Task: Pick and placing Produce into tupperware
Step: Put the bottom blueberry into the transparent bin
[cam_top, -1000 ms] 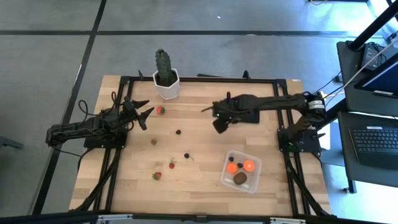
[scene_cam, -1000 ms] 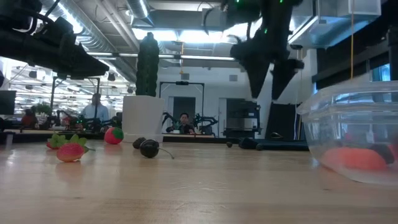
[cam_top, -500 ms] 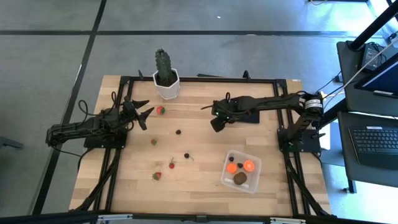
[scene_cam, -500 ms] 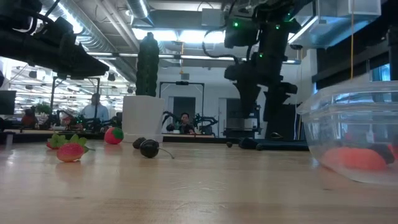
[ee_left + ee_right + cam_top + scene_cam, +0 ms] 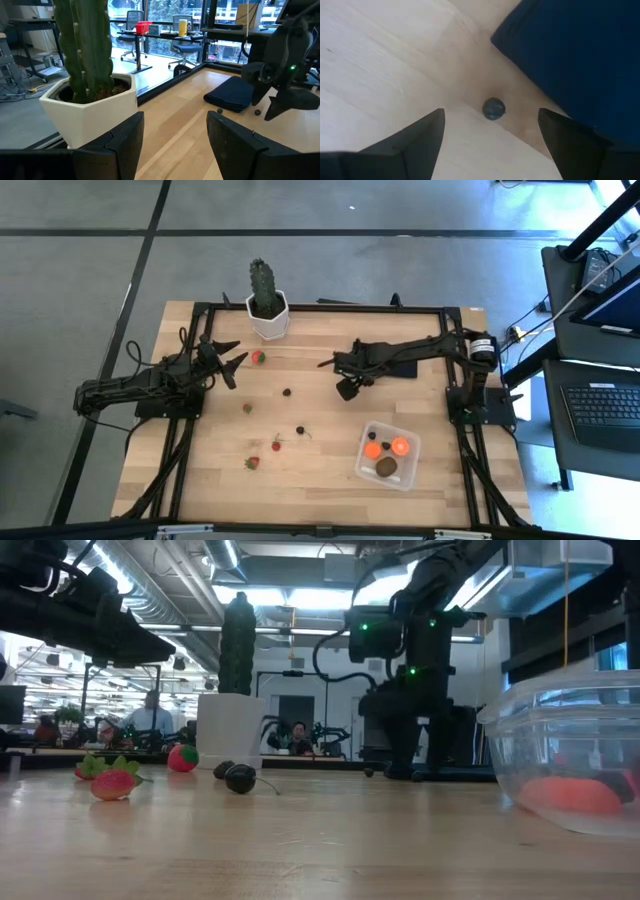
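The clear tupperware sits on the table's near right and holds two orange balls, a brown kiwi and dark berries. Strawberries and dark berries lie loose across the middle of the table. My right gripper is open and low over the table, pointing down. In its wrist view a small dark berry lies between its fingers, untouched, beside the black mat. My left gripper is open and hovers beside the far strawberry.
A green cactus in a white pot stands at the far edge, close ahead of my left gripper. The flat black mat lies under my right arm. In the low view the tupperware fills the right foreground. People sit in the room behind.
My right gripper has come down from well above the table to just over its surface, shifting a little toward the table's left. It has stayed open. My left arm and the produce have kept still.
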`<state>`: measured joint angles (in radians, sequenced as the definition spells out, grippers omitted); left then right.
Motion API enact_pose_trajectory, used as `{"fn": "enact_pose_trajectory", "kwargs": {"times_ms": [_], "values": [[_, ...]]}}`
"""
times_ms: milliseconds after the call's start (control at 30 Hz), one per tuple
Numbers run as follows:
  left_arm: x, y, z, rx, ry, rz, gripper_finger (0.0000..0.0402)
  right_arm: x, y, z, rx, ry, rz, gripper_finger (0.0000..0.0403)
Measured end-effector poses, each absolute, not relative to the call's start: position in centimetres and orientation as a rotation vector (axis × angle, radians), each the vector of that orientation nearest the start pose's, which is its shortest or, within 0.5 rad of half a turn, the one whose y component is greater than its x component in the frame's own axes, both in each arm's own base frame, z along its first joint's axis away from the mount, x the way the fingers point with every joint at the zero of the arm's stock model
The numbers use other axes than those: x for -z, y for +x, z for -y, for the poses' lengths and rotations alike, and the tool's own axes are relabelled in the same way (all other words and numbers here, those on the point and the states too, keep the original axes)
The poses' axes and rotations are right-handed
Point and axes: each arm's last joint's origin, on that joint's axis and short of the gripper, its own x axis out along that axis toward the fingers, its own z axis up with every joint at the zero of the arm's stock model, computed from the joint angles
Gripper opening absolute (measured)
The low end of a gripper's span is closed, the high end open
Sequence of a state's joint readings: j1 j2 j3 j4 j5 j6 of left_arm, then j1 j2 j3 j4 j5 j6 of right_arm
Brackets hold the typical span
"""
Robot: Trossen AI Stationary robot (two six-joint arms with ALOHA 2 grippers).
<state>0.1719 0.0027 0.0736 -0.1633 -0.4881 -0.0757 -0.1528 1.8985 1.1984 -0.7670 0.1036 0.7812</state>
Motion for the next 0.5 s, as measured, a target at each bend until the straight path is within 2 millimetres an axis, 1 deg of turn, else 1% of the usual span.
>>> {"fn": "enact_pose_trajectory", "kwargs": {"times_ms": [300, 400, 500], "values": [[-17.28, 8.54, -2.86, -0.663, -0.058, -0.068, 0.0208, -13.56, 34.03, 5.53, 0.773, 0.669, -1.323, 0.0317], [-17.29, 8.54, -2.86, -0.662, -0.058, -0.068, 0.0208, -13.53, 34.10, 5.54, 0.771, 0.670, -1.320, 0.0300], [-17.28, 8.54, -2.86, -0.663, -0.058, -0.068, 0.0208, -13.53, 34.16, 5.53, 0.767, 0.673, -1.314, 0.0272]]}}
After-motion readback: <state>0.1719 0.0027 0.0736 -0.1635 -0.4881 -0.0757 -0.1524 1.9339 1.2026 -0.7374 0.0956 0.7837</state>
